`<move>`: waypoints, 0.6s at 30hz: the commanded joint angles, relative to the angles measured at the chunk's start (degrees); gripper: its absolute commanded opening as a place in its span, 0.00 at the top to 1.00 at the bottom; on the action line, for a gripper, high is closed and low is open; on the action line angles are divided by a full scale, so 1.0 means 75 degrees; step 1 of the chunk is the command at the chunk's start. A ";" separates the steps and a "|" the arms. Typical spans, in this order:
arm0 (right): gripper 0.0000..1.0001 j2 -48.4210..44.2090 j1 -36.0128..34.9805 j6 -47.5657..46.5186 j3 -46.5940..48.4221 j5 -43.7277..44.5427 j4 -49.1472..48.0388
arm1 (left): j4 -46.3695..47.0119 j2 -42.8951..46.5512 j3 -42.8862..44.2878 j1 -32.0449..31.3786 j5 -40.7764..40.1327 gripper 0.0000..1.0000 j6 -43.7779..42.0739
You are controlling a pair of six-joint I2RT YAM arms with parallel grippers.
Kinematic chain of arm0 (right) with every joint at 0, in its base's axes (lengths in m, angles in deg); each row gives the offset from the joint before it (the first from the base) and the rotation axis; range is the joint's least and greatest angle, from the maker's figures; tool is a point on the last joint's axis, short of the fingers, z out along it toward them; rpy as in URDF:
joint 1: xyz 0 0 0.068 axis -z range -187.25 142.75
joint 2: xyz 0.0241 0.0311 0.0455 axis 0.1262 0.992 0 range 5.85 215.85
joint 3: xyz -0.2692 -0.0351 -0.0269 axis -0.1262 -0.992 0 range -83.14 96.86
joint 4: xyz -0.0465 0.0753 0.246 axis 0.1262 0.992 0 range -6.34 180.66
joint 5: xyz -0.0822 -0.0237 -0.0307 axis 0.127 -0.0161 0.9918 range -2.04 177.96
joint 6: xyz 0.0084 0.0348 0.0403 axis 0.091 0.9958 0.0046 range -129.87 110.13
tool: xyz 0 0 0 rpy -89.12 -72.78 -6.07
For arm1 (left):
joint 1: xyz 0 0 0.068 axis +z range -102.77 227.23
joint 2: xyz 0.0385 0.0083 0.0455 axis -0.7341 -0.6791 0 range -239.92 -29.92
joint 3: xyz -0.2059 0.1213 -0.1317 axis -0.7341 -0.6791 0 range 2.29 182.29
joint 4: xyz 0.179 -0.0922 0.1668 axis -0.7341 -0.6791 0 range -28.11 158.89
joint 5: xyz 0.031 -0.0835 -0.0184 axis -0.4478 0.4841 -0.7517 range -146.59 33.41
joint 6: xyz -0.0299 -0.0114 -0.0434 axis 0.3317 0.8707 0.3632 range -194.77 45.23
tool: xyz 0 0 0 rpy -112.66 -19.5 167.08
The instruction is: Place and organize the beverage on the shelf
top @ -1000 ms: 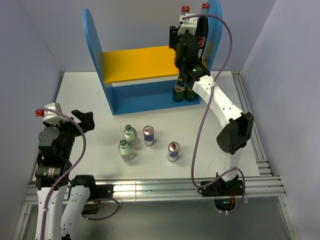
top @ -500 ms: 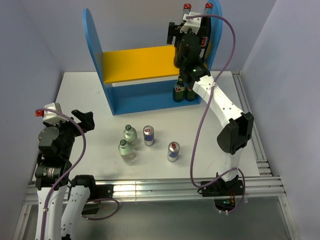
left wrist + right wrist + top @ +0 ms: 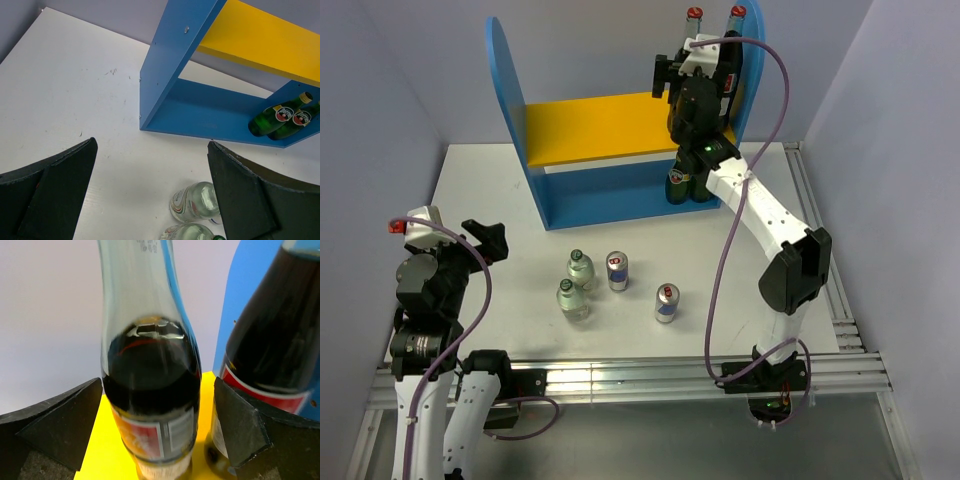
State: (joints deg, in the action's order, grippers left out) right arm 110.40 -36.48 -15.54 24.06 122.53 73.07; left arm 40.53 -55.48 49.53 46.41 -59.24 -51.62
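Print blurs unreadable on the red-labelled cola bottle (image 3: 150, 405) between the parted right end effector (image 3: 159, 385); left end effector (image 3: 151, 144) also apart.

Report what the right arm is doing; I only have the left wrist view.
Observer: The right gripper is up at the right end of the yellow upper board, jaws open, with a cola bottle standing between its fingers.
Operator: Say whether another cola bottle is up there.
Observer: Yes, a second cola bottle stands upright beside it, next to the blue side panel.
Operator: Tell me what is on the table besides my two clear bottles.
Observer: Two cans: one can stands just right of the clear bottles, the other can further right, both upright on the table.
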 commanded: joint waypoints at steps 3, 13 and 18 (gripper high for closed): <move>0.00 -0.0791 -0.0157 -0.0170 -0.0464 0.0313 -0.0498 | 0.0207 0.0092 0.0017 0.0062 0.0120 0.01 -0.0170; 0.00 -0.1295 -0.0356 0.0076 -0.1097 0.0559 -0.0358 | 0.0184 0.0127 0.0006 0.0062 0.0073 0.01 -0.0181; 0.00 -0.1647 -0.0613 0.0135 -0.1390 0.0793 -0.0370 | 0.0184 0.0151 0.0006 0.0062 0.0026 0.01 -0.0158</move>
State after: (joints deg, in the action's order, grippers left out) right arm 101.70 -39.56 -15.38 14.64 126.35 71.71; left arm 40.53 -55.06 49.53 46.41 -59.26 -51.62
